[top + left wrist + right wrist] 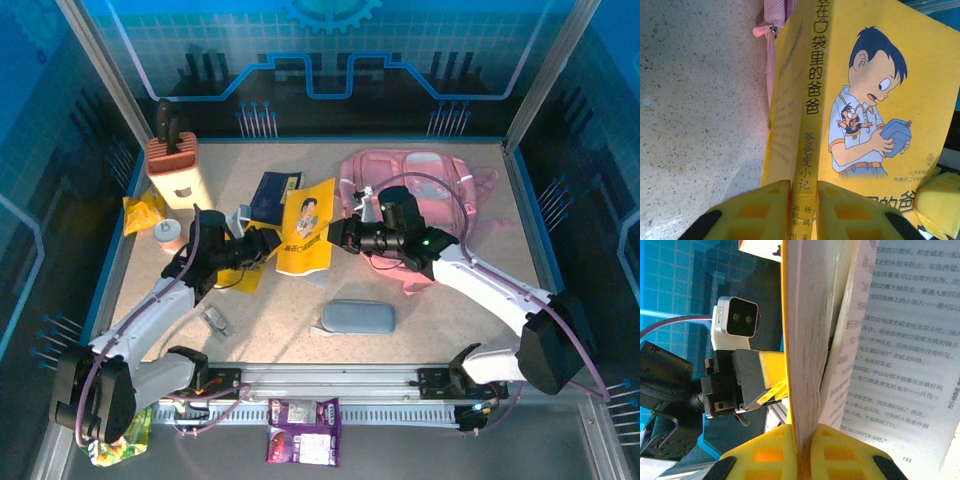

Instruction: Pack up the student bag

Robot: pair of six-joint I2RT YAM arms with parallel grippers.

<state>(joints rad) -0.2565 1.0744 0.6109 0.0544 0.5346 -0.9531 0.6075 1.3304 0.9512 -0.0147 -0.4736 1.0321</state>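
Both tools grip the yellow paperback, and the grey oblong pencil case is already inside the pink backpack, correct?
No: top view shows the grey oblong pencil case on the table, outside the pink fabric backpack. Left tool and right tool do grip the yellow paperback.

L tool (804, 197) & R tool (801, 437) both clamped, arms reaching inward.

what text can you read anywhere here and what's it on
"口袋里的爸爸": book spine, title's top cut off by the frame.
"爸爸变小记": same spine, lower down.
"杨鹏": foot of the spine.
Small print at the cover's lower right: too blurred.
Open page: Chinese print, partly readable, page number "153".
Purple packet: too small to read.
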